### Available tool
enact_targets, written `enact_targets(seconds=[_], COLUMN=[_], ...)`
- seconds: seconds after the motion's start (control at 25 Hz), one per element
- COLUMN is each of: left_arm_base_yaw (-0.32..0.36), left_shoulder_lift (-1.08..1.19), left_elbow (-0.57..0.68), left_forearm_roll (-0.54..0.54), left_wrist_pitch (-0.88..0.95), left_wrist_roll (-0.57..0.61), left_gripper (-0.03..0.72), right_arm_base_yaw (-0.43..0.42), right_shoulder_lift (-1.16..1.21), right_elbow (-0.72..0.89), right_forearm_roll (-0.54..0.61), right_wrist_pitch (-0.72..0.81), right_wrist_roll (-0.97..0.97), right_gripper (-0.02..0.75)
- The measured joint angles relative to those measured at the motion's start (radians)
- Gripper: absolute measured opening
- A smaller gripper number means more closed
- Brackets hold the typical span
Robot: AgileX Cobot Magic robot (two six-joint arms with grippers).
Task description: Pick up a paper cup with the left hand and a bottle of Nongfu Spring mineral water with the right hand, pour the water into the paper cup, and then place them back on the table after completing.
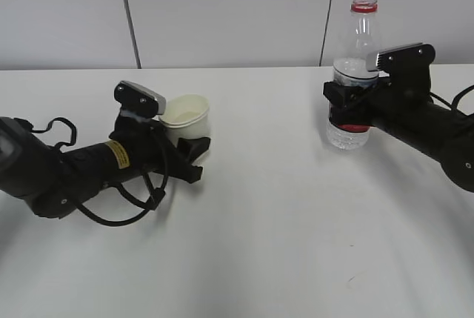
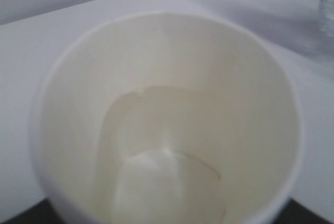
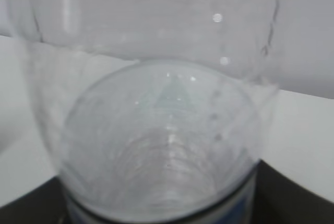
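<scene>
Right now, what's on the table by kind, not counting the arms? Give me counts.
Paper cup: 1
Water bottle: 1, cap off, upright
Total: 2, each with a gripper around it: left hand at the cup, right hand at the bottle.

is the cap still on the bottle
No, in the exterior view the bottle ends in an open neck with only a red ring around it, no cap on top.
</scene>
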Motion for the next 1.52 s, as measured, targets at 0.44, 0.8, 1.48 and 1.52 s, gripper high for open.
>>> enact_targets(seconds=[0.44, 0.8, 1.48, 1.52], left_arm_base_yaw=[0.178, 0.245, 0.258, 0.258], left_shoulder_lift=[0.000, 0.006, 0.077, 0.077], left_elbow=[0.000, 0.000, -0.002, -0.002], left_forearm_roll=[-0.002, -0.025, -0.098, -0.099], left_wrist_pitch=[-0.009, -0.027, -0.107, -0.107], left_wrist_roll=[0.048, 0.076, 0.105, 0.105], left_gripper=[0.368, 0.368, 0.368, 0.368], right_arm_base_yaw=[0.000, 0.000, 0.000, 0.000], right_shoulder_lift=[0.000, 0.000, 0.000, 0.000], right_elbow=[0.000, 0.000, 0.000, 0.000], right_forearm_roll=[0.013, 0.013, -0.011, -0.011], right_wrist_pitch=[-0.083, -0.083, -0.083, -0.083], right_wrist_roll=[0.002, 0.002, 0.002, 0.002], right_gripper=[0.405, 0.404, 0.403, 0.403])
